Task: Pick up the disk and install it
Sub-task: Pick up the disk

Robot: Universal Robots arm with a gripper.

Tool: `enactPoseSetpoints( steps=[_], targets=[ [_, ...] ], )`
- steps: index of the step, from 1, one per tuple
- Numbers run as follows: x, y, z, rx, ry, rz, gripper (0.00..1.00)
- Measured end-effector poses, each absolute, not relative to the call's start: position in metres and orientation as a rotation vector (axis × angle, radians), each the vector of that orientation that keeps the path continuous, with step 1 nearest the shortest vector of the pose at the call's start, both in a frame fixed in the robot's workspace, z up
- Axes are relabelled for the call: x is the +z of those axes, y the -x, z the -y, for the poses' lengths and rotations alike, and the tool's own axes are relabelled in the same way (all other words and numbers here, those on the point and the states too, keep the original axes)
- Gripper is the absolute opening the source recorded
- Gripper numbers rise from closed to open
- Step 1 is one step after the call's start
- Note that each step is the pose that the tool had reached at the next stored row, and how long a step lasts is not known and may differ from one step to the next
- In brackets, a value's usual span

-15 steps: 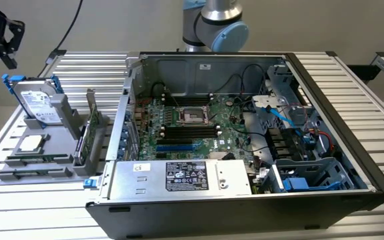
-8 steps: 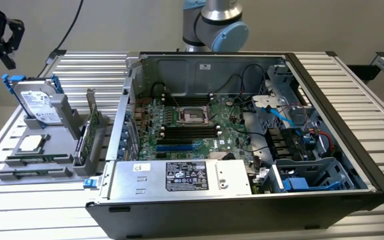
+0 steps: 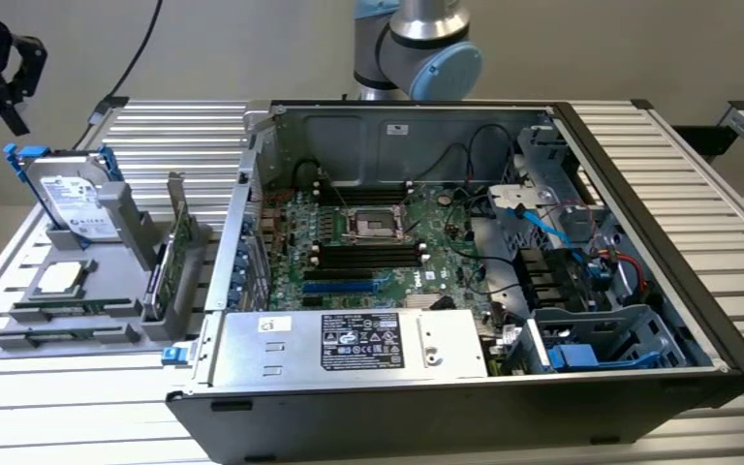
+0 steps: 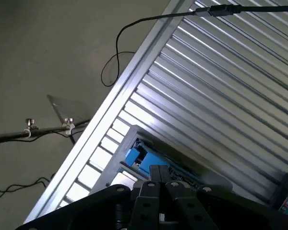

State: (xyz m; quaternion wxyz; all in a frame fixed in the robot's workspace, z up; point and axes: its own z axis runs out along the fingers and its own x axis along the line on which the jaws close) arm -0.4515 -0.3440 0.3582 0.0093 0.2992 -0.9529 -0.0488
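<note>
Item: disk [image 3: 73, 199], blue-framed, standing on edge in the grey rack [image 3: 133, 228] on the slatted surface [image 3: 62, 407], exterior view's left. Long axis upright, label face showing. My jaws: clenched empty, hovering above it, apart.
</note>
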Motion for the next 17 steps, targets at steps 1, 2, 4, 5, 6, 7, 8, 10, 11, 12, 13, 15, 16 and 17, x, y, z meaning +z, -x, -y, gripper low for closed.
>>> enactPoseSetpoints(
  steps=[1, 2, 4, 5, 6, 7, 8, 10, 11, 12, 13, 15, 16, 17],
  targets=[
    [0.3581, 0.4514, 0.3441, -0.152, -0.961, 2.967, 0.11],
    [0.358, 0.4515, 0.3441, -0.152, -0.987, 2.957, 0.11],
    [0.3577, 0.4514, 0.3441, -0.151, -1.041, 2.937, 0.11],
    [0.3576, 0.4515, 0.344, -0.151, -1.067, 2.927, 0.11],
    [0.3575, 0.4515, 0.344, -0.15, -1.093, 2.916, 0.11],
    [0.3574, 0.4515, 0.3441, -0.15, -1.119, 2.905, 0.11],
    [0.3572, 0.4515, 0.344, -0.15, -1.144, 2.895, 0.11],
    [0.3569, 0.4515, 0.344, -0.149, -1.198, 2.871, 0.11],
    [0.3568, 0.4515, 0.344, -0.148, -1.223, 2.859, 0.11],
    [0.3567, 0.4515, 0.344, -0.148, -1.249, 2.847, 0.11],
    [0.3566, 0.4515, 0.344, -0.147, -1.274, 2.835, 0.11],
    [0.3563, 0.4515, 0.344, -0.146, -1.324, 2.811, 0.11],
    [0.3562, 0.4515, 0.344, -0.146, -1.351, 2.796, 0.11],
    [0.3561, 0.4515, 0.344, -0.145, -1.376, 2.783, 0.11]
  ],
)
